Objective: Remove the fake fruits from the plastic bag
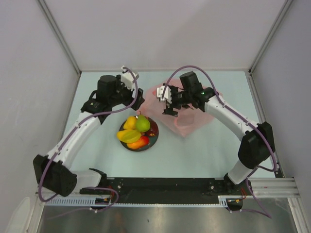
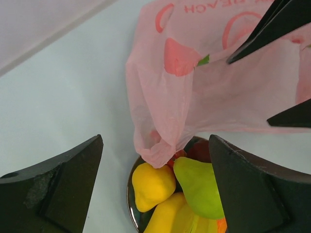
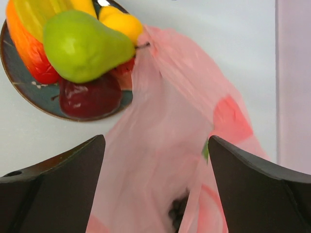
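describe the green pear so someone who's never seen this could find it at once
On the pale table, find the dark round plate beside the crumpled pink plastic bag. The green pear lies on top of the fruit pile there, stem toward the bag. It is the only green piece among yellow, orange and dark red ones.

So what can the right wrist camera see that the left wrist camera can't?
Only the right wrist view shows a dark lump through the bag. Only the left wrist view shows the right gripper, open by the bag, and the red letters printed on it. Both show the pink bag, the green pear, a yellow fruit and the plate.
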Robot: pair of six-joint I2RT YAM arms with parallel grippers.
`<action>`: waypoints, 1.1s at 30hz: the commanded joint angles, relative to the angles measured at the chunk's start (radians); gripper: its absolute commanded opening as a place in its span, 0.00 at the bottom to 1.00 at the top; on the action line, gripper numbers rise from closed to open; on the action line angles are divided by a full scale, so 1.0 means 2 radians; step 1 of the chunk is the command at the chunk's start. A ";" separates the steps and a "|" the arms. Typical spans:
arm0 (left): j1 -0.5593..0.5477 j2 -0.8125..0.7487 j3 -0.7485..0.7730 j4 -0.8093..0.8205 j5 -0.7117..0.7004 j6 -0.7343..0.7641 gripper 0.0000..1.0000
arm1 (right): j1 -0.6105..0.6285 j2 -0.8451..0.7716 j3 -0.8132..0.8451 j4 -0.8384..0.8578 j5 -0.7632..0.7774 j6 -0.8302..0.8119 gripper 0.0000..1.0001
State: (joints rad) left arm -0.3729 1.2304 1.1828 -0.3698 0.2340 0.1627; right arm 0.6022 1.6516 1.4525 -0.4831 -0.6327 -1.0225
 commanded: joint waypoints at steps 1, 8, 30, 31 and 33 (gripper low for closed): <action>0.003 0.066 0.033 0.005 0.051 0.021 0.94 | -0.031 -0.019 -0.016 -0.026 0.010 0.107 0.88; -0.002 0.206 0.136 -0.056 0.069 0.061 0.85 | -0.056 -0.017 -0.027 -0.037 0.025 0.180 0.84; -0.031 0.333 0.326 -0.024 0.167 0.012 0.00 | -0.171 0.013 -0.058 -0.028 0.227 0.218 0.76; -0.034 0.327 0.324 -0.029 0.174 0.006 0.00 | -0.175 0.009 -0.058 -0.034 0.231 0.214 0.76; -0.044 0.315 0.324 -0.037 0.189 -0.006 0.00 | -0.188 -0.001 -0.058 -0.044 0.230 0.197 0.76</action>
State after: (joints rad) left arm -0.4244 1.9537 1.8084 -0.4320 0.4767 0.2134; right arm 0.2588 1.6878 1.3308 -0.5343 -0.2390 -0.5682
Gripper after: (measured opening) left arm 0.005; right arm 0.761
